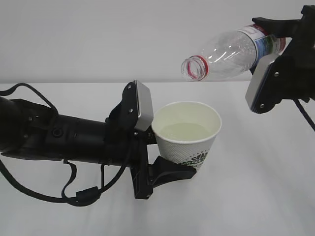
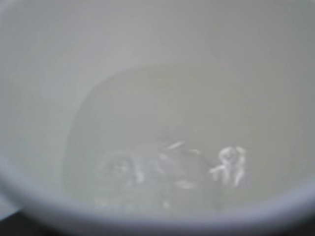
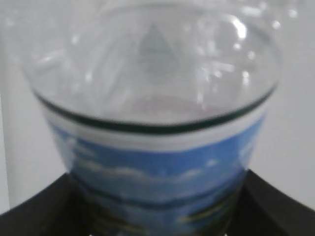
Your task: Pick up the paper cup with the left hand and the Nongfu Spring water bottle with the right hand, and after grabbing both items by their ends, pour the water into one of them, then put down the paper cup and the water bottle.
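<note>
Left tool (image 1: pixel 165 172): clamped on paper cup (image 1: pixel 189 140), upright, water (image 1: pixel 184 132) inside. Right tool (image 1: pixel 275 46): clamped on Nongfu Spring water bottle (image 1: pixel 231 51), tilted, mouth above cup, raised off surface (image 1: pixel 256 187).

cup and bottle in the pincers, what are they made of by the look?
White tapered cup with green logo: looks like paper, matte; rolled rim and a printed side suggest it.
Tall clear bottle with red neck ring: looks like thin plastic, glossy; see-through ribbed wall with highlights, and a printed label wrapped around it, likely film.
</note>
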Motion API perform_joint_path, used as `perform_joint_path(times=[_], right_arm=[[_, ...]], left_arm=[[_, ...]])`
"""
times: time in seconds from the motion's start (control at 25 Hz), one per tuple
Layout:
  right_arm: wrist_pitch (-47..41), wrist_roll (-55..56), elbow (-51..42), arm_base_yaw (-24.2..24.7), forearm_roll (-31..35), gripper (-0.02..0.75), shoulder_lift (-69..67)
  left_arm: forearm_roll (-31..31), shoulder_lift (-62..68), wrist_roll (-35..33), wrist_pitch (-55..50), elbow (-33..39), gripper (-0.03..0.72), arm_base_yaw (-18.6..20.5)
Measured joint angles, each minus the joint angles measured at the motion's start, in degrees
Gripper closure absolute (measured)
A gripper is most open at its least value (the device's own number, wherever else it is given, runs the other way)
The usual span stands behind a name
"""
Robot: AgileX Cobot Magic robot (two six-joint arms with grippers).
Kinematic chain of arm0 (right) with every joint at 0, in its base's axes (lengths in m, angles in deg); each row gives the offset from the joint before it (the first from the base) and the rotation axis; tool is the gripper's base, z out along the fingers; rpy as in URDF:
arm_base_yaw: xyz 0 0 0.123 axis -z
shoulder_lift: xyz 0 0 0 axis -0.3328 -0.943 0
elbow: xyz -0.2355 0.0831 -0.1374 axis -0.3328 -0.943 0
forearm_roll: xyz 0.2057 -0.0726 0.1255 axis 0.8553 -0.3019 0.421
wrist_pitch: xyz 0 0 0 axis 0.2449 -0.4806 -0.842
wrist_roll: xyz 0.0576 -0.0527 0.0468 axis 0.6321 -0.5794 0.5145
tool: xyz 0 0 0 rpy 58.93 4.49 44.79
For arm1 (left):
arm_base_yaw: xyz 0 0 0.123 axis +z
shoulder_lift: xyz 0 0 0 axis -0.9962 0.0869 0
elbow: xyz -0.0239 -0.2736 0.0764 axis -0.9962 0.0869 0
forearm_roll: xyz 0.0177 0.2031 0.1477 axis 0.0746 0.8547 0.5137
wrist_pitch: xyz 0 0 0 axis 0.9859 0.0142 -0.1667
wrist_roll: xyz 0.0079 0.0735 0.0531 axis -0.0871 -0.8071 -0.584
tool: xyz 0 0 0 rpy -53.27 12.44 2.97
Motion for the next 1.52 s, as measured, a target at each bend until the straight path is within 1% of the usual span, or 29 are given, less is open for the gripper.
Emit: perform_joint_path(times=[0.44,0.8,0.92,1.28,1.52], right_arm=[[0.0,7.1,0.0,0.0,0.6,0.223,0.0],[0.0,15.1,0.0,0.0,6.4,0.224,0.0],[0.0,16.5,0.0,0.0,7.3,0.224,0.0],[0.0,29.6,0.0,0.0,12.3,0.224,0.0],[0.0,38.6,0.0,0.0,13.1,0.224,0.0]], left_arm=[[0.0,0.0,0.0,0.0,0.0,0.172,0.0],[0.0,0.0,0.0,0.0,0.0,0.172,0.0],[0.0,0.0,0.0,0.0,0.0,0.172,0.0],[0.0,0.0,0.0,0.0,0.0,0.174,0.0],[0.0,0.0,0.0,0.0,0.0,0.175,0.0]])
